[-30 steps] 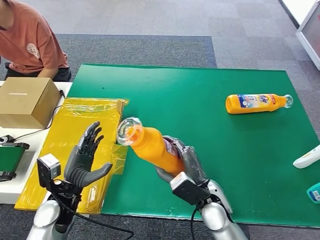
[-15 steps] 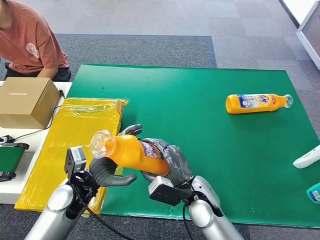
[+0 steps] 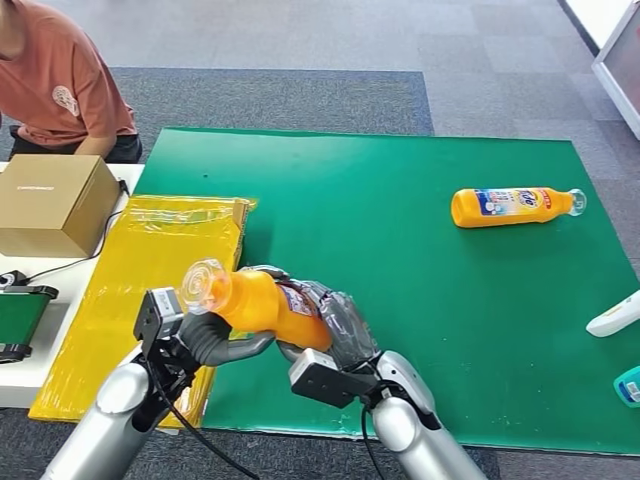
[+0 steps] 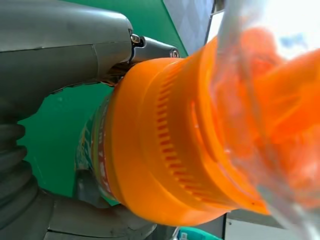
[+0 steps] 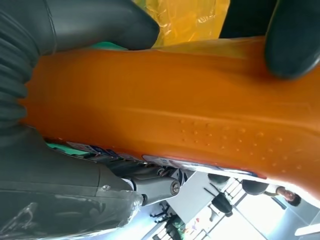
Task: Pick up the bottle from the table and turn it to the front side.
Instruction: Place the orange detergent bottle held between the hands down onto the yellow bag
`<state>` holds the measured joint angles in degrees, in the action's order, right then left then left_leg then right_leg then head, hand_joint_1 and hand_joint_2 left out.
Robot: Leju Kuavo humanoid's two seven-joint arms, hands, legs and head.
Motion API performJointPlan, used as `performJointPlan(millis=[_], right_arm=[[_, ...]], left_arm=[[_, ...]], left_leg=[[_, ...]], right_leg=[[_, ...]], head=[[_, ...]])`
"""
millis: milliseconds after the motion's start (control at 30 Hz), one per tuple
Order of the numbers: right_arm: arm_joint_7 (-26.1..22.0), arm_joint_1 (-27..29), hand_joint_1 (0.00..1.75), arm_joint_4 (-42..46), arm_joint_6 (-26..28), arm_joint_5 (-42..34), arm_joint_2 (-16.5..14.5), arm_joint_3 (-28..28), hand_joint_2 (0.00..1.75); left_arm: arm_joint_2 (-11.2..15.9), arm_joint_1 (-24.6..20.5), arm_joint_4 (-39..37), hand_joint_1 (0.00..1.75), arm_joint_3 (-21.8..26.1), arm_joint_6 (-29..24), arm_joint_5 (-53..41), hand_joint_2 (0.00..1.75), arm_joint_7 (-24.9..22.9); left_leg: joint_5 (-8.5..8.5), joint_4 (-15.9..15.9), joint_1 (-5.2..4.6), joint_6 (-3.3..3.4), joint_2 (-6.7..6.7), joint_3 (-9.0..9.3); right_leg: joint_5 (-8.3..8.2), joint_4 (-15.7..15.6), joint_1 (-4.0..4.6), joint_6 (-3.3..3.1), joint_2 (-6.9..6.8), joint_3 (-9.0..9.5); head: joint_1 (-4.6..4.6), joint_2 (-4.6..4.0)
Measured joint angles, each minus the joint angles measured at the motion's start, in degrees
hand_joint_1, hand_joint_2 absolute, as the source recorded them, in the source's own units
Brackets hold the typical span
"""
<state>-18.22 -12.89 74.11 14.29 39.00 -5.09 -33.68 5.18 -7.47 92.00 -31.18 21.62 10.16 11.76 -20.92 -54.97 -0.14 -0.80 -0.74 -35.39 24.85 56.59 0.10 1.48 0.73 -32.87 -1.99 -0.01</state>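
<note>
Turning the orange plastic bottle with the clear cap (image 3: 260,303) is the step in hand, as I judge it, so keep it lifted off the green mat (image 3: 423,290) on the bench while you rotate it, and let one hand carry the weight before the other loosens. The bottle lies nearly level in the air above the mat's near left corner, beside the yellow plastic sheet (image 3: 143,270), cap pointing toward the robot's left and its label partly hidden under the right hand's fingers. Your right hand (image 3: 336,325) wraps the lower body of the bottle, fingers curled over the top and the thumb pressed underneath, forearm coming up from below. Your left hand (image 3: 215,338) cups the neck end from beneath, its fingers curling around the orange shoulder just behind the cap; the left wrist view shows the thumb and a finger closing on either side there. Roll the bottle slowly about its long axis and watch for the label coming round. A second orange bottle (image 3: 513,206) lies well apart at the far right; leave it.
</note>
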Motion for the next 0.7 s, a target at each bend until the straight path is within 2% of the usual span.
performJointPlan(millis=[100, 133, 400, 467, 600, 700], right_arm=[[0.73, 0.11, 0.44, -0.37, -0.38, -1.55, 0.0, 0.06, 1.75], [1.01, 0.2, 0.1, -0.5, -0.74, -2.51, 0.0, 0.15, 1.75], [2.16, 0.51, 0.0, -1.13, -3.25, -9.17, 0.0, 3.08, 1.75], [2.84, 0.91, 0.0, -1.02, -3.19, -11.94, 0.0, 4.91, 1.75], [3.48, 2.65, 0.0, 1.16, -1.42, -17.57, 0.01, 12.08, 1.75], [3.43, 3.21, 0.0, 3.95, -1.31, -19.21, 0.04, 17.27, 1.75]], left_arm=[[0.05, 0.33, -0.11, 1.75, 0.06, -1.93, -1.23, 1.75, -0.16], [0.06, 0.5, -0.11, 1.75, 0.1, -2.7, -1.86, 1.75, -0.21], [-0.23, 2.38, 0.08, 1.75, 0.7, -8.99, -9.54, 1.75, -0.03], [-0.41, 3.28, 0.71, 1.75, 1.52, -15.41, -17.99, 1.75, 0.36], [-1.36, 5.37, 2.58, 1.75, 3.84, -36.78, -49.29, 1.75, -1.25], [-1.76, 6.34, 2.16, 1.75, 5.61, -47.01, -66.47, 1.75, -4.47]], left_leg=[[0.0, 0.0, 0.0, 0.0, 0.0, 0.0], [0.0, 0.0, 0.0, 0.0, 0.0, 0.0], [0.0, 0.0, -0.01, 0.0, 0.0, 0.0], [0.0, 0.0, 0.0, 0.0, 0.0, 0.01], [0.0, 0.0, -0.01, 0.0, -0.01, -0.02], [-0.01, 0.0, -0.03, 0.01, 0.0, -0.02]], right_leg=[[0.0, 0.0, 0.0, 0.0, 0.0, 0.0], [0.0, 0.0, 0.0, 0.0, 0.0, 0.0], [0.0, 0.0, -0.01, 0.0, 0.01, -0.01], [0.0, 0.0, -0.01, 0.0, 0.0, -0.03], [0.0, 0.0, -0.01, 0.0, -0.01, -0.02], [0.0, 0.0, -0.04, 0.0, 0.0, -0.03]], head=[[0.0, -0.01], [0.0, -0.01], [-0.01, 0.0], [-0.01, 0.01], [0.0, 0.01], [0.01, 0.01]])
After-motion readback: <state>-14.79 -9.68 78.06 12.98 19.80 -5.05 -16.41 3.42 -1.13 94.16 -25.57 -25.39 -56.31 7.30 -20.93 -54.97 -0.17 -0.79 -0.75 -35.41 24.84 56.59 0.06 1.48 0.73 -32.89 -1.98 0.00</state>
